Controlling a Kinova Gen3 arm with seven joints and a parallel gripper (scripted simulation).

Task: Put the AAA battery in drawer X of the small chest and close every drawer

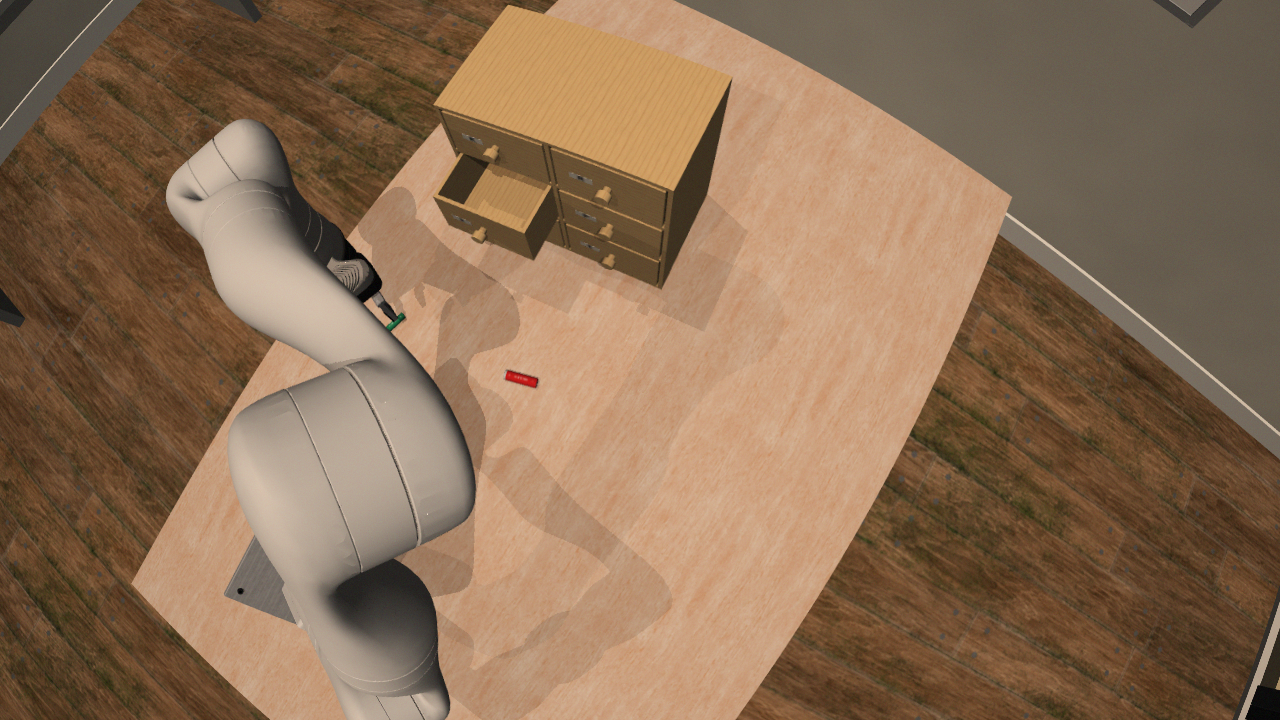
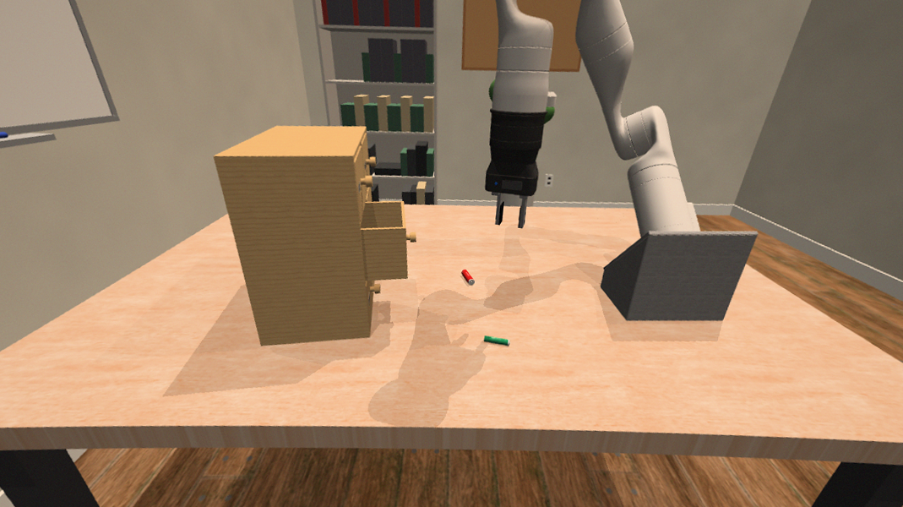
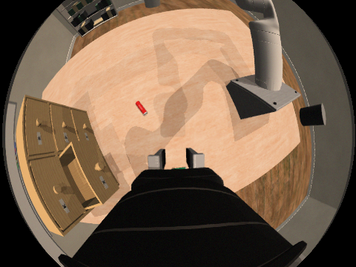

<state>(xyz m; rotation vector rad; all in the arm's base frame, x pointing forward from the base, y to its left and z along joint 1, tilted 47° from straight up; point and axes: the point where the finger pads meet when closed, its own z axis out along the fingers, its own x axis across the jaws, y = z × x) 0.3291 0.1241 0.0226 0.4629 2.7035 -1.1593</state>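
Observation:
The green battery (image 1: 395, 321) (image 2: 496, 340) (image 3: 179, 168) lies on the table and looks thin; in the wrist view my gripper mostly hides it. The shorter-looking, thicker red battery (image 1: 521, 378) (image 2: 467, 277) (image 3: 141, 107) lies nearer the middle. No battery print is readable. My gripper (image 1: 390, 313) (image 2: 509, 223) (image 3: 176, 155) is partly open, empty, pointing down well above the table. The wooden chest (image 1: 586, 85) (image 2: 303, 250) (image 3: 41, 168) stands upright. Its lower left drawer (image 1: 487, 223) (image 2: 386, 252) (image 3: 79, 178) is pulled out and looks empty. I cannot read the drawer marks surely.
The upper left drawer (image 1: 514, 156) (image 3: 44, 185) and the three right-column drawers look pushed in. The open drawer's knob (image 1: 479, 234) (image 2: 411, 237) (image 3: 99, 167) sticks out toward my side. The arm's grey base mount (image 1: 259, 582) (image 2: 687, 279) (image 3: 246, 100) stands on the table, away from the chest.

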